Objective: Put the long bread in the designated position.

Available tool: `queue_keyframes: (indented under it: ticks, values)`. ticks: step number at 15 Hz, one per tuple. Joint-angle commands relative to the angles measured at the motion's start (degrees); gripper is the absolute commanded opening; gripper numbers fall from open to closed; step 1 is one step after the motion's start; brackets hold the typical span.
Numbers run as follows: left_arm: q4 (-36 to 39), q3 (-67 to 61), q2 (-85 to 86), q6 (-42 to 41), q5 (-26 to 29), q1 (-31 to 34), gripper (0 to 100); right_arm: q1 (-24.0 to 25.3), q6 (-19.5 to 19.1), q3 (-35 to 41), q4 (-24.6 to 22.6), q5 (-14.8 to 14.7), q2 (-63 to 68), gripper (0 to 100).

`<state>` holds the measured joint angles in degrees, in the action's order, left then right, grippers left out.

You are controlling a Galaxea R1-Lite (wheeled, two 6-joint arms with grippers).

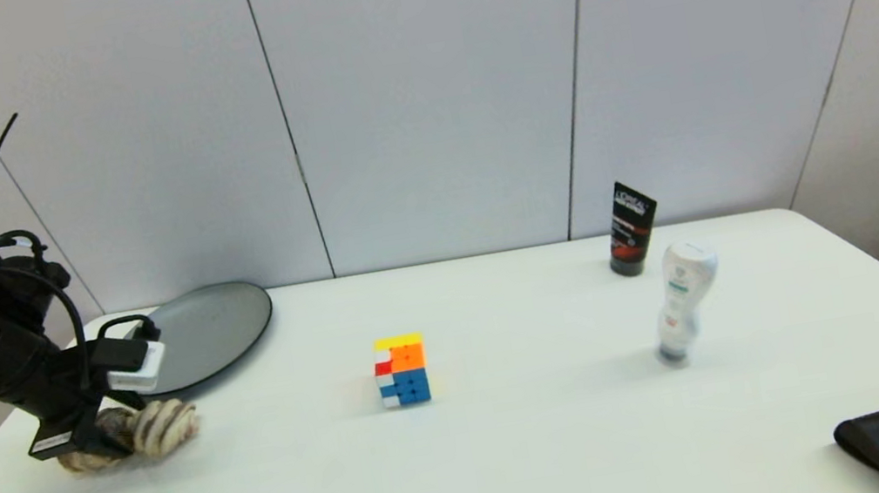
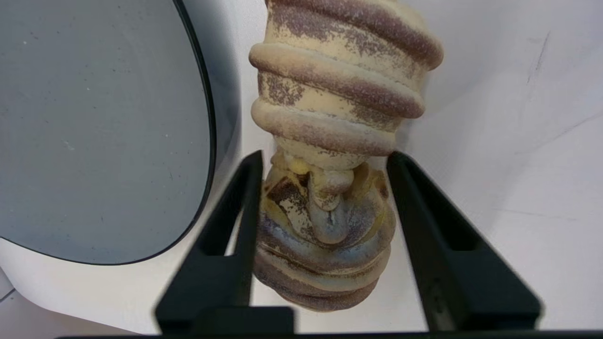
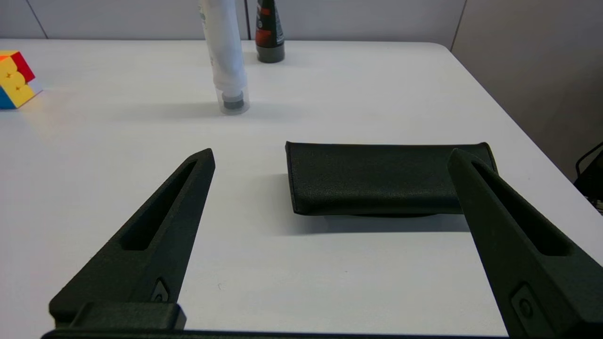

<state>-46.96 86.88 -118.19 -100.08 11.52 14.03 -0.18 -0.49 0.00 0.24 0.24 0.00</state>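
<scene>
Between the left claw's [image 2: 325, 162] fingers, the long bread [image 2: 330, 141]

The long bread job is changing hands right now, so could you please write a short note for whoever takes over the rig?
Left gripper: over the table's left side, jaws around the long bread at its middle, beside the dark plate. The left wrist view shows a sliver of gap on one side, as the jaws open to release the bread.
Right gripper: open, holding nothing, idle over the near right of the table by the black pouch.
Done: the left arm has reached the bread.
Left: finish opening to release the bread where it lies, then move the gripper away.
</scene>
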Motion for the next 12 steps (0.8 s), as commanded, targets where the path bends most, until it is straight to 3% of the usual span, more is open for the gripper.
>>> queue_keyframes:
  ticks: [1,12]
  values:
    - [-0.2,0.0,0.0,-0.6,0.1,0.0,100,0.0,0.0,0.0,0.0,0.0,0.0,100]
    - [-4.3,0.0,6.6,-0.2,0.2,0.1,100,0.0,0.0,0.0,0.0,0.0,0.0,100]
